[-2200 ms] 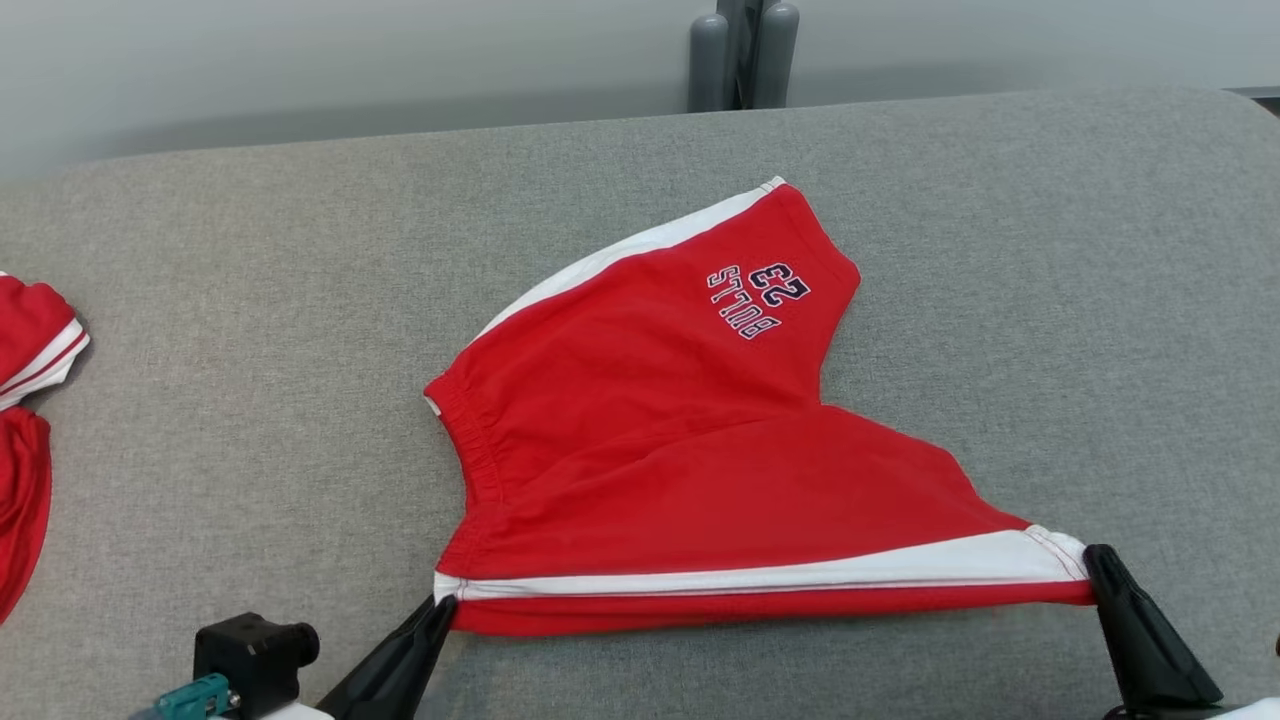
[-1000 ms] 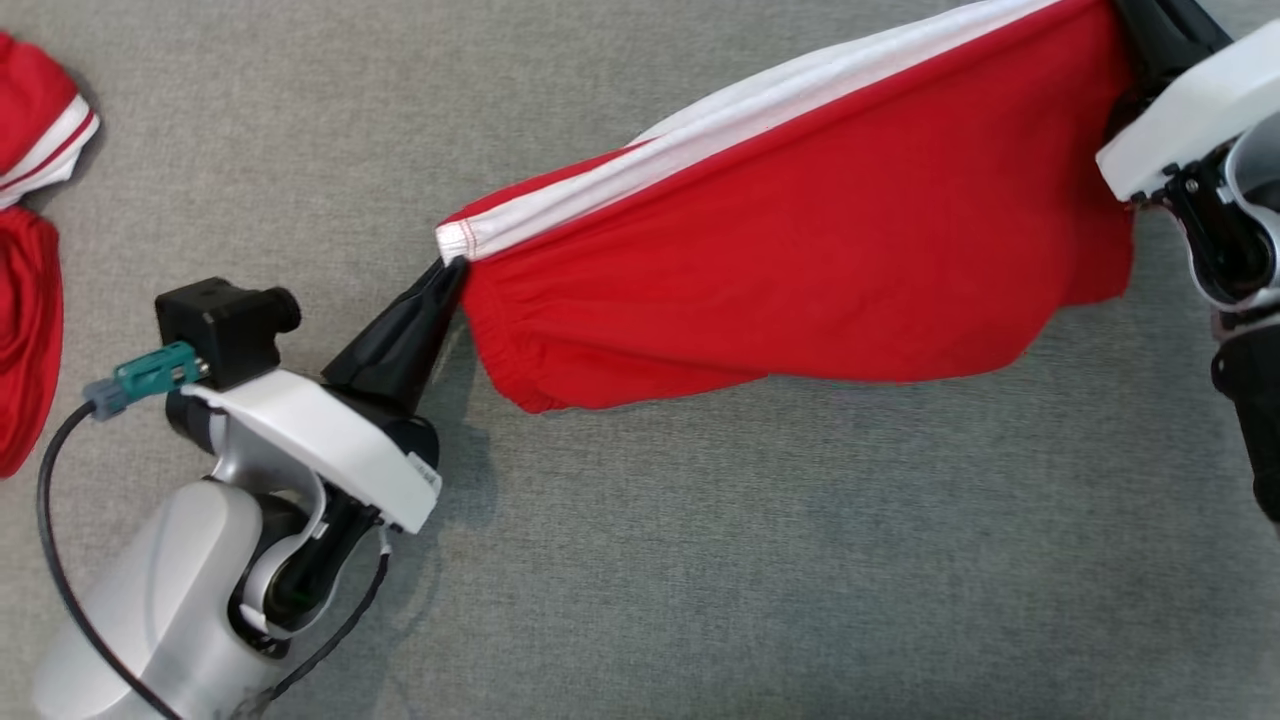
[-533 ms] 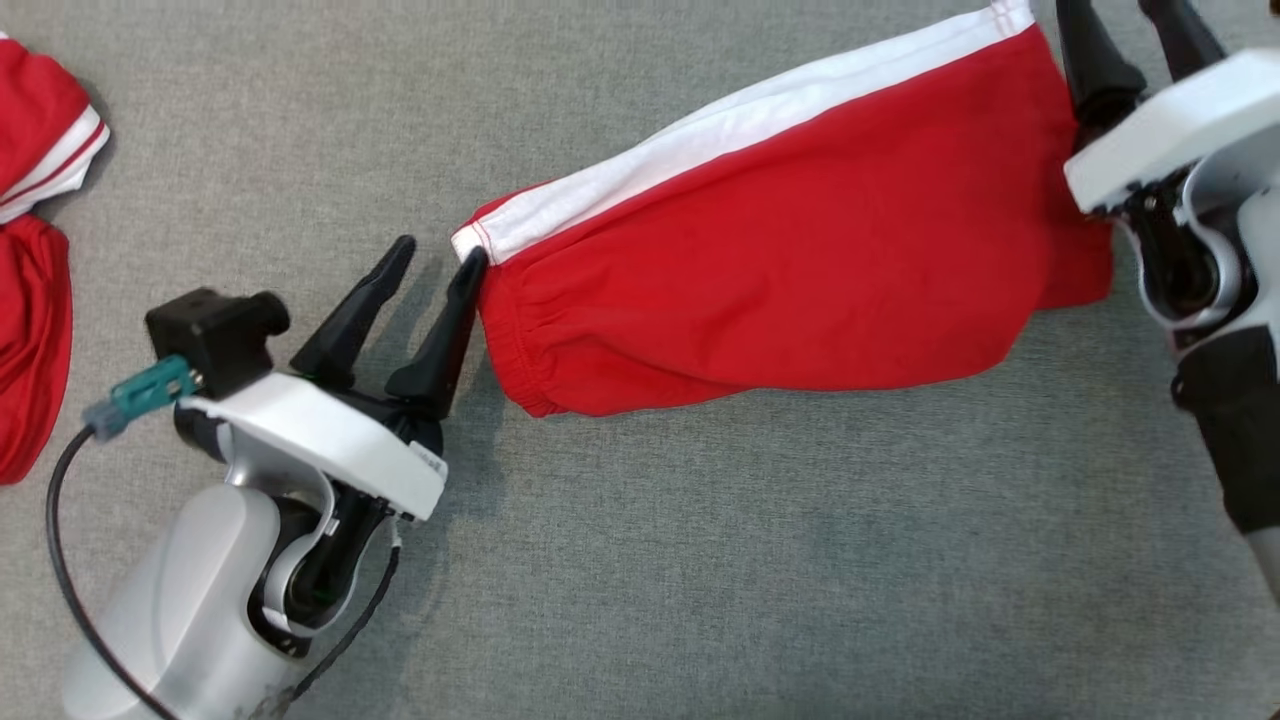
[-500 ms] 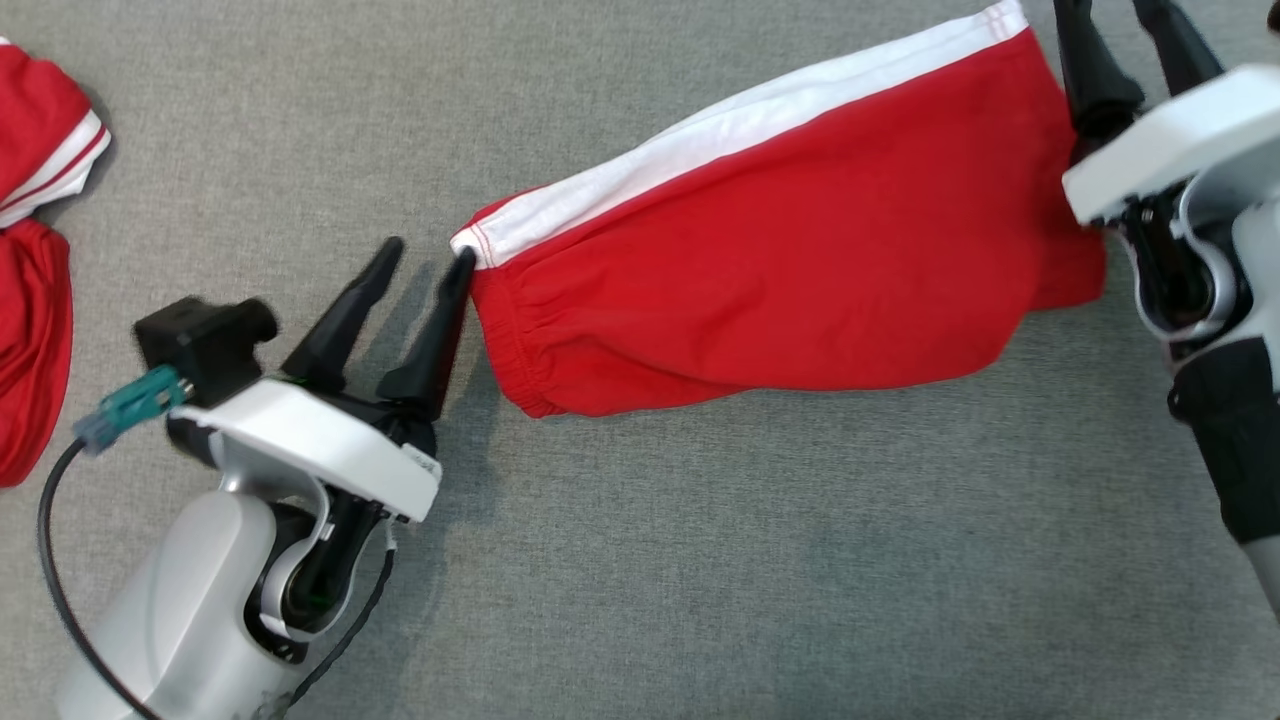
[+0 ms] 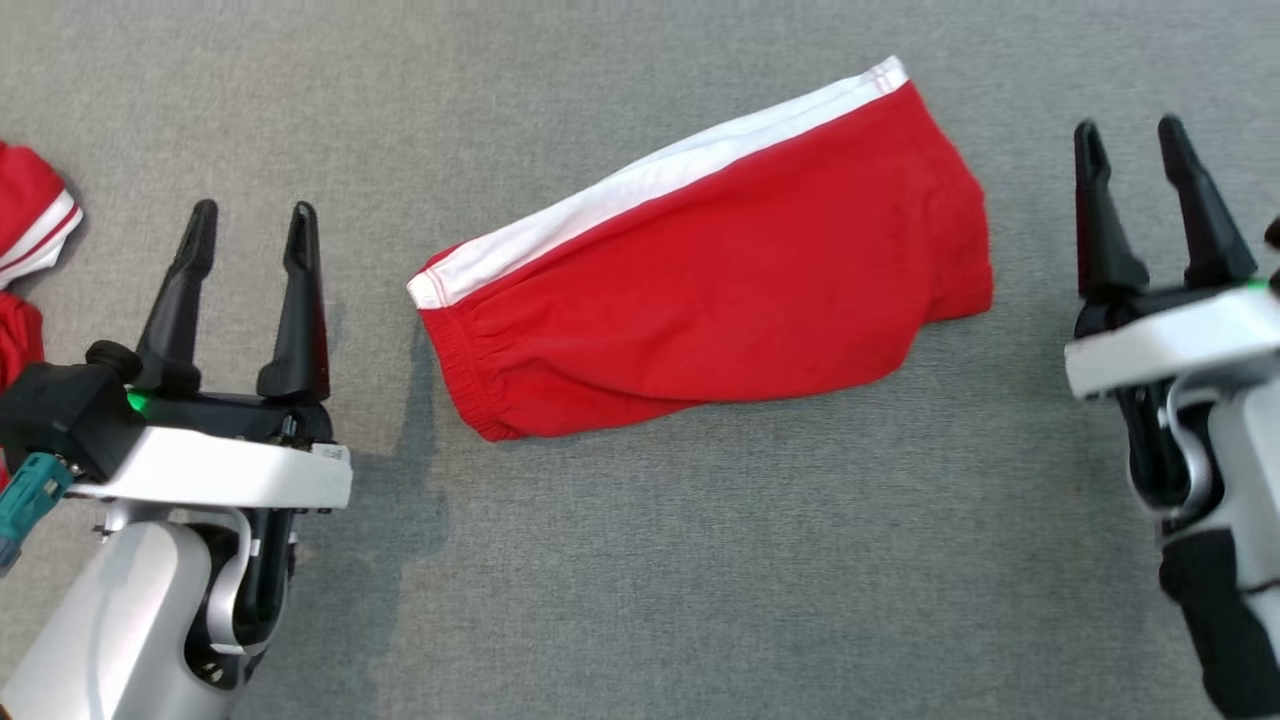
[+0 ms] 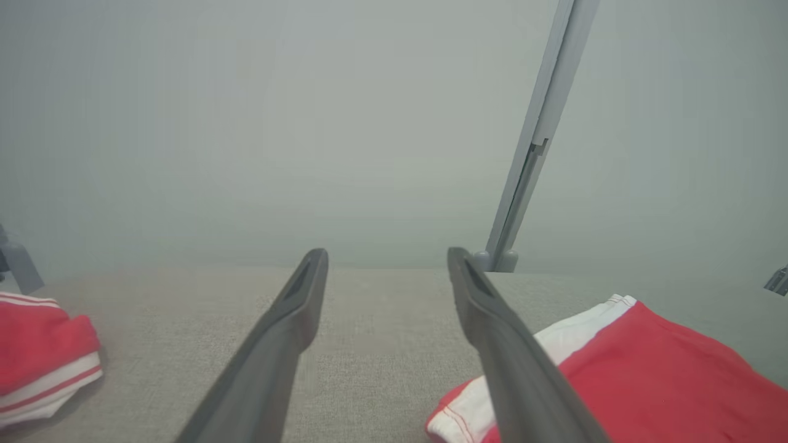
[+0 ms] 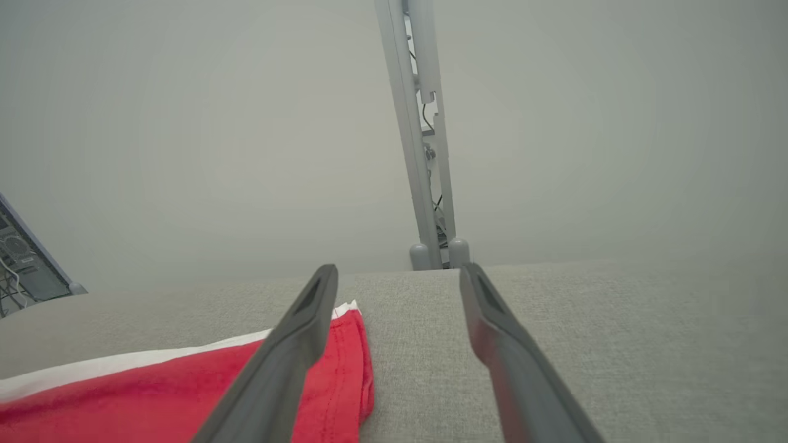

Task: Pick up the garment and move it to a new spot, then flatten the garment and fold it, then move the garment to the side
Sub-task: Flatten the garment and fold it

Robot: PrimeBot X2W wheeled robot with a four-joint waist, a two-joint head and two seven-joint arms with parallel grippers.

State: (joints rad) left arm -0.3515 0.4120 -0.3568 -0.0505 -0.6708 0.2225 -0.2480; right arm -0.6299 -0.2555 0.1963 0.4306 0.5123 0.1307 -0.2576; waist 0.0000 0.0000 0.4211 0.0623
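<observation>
Nearest me, the left gripper sat at the lower left, its fingers spread wide, holding nothing and clear of the cloth. The right gripper stood at the right, likewise wide apart and empty. Between them the red garment lay on the grey bench, its gathered waistband end toward the left gripper and its white stripe along the far edge. Another red garment lay at the left edge.

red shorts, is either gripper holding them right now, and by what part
Nothing is held. The red shorts lie on the grey surface, and the left gripper and right gripper both stand open, each clear of the cloth.
</observation>
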